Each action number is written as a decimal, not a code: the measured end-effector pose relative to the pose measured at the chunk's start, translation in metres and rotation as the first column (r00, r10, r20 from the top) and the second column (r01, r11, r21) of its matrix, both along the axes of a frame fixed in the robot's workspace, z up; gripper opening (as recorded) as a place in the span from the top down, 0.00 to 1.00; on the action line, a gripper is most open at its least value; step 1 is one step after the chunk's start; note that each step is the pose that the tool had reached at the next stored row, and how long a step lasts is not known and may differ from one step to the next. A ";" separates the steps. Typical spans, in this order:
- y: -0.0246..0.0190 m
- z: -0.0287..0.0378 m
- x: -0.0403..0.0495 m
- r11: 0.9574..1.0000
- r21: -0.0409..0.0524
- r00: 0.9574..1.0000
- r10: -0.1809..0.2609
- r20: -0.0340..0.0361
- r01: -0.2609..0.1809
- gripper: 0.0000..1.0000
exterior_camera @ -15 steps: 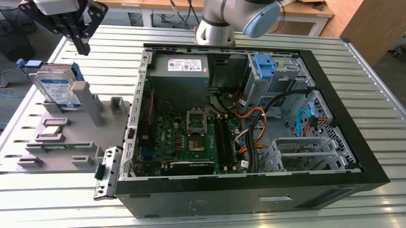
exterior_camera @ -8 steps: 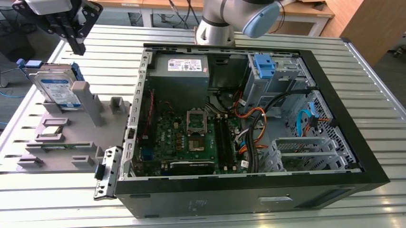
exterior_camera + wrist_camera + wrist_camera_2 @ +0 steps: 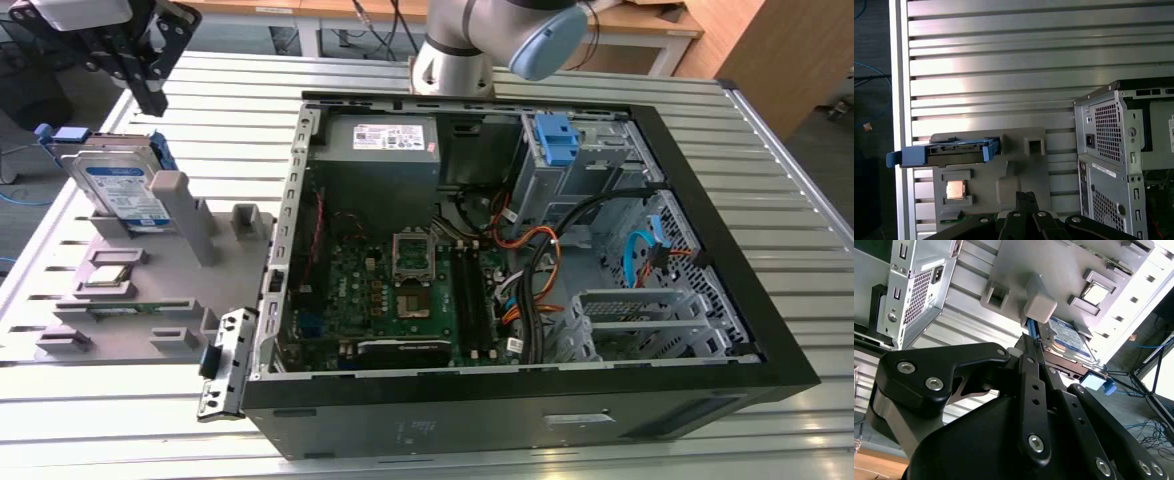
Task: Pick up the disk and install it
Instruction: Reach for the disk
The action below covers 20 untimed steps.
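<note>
One disk stands on edge in a grey holder, apart below the closed, empty jaws.

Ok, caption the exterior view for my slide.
Gripper hovering near the disk, which stands upright in the grey fixture beside the open computer case.

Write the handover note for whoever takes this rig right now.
Gripper: shut, holding nothing, hanging above the disk and clear of it.
Disk: stands on edge in the grey holder, on the exterior view's left of the open case.
Done: nothing yet. The disk is not picked up.
Left: the pick-up and the install into the case.
</note>
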<state>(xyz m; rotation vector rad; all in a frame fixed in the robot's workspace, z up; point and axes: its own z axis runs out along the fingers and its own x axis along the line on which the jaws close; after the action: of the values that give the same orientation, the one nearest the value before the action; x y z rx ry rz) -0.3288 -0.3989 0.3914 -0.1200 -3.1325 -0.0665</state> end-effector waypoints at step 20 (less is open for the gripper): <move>0.0000 -0.0022 -0.0087 1.000 0.027 1.000 0.000 0.000 0.000 0.89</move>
<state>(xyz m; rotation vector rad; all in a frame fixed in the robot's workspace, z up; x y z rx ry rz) -0.3375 -0.3990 0.3892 -0.1197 -3.1303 -0.1081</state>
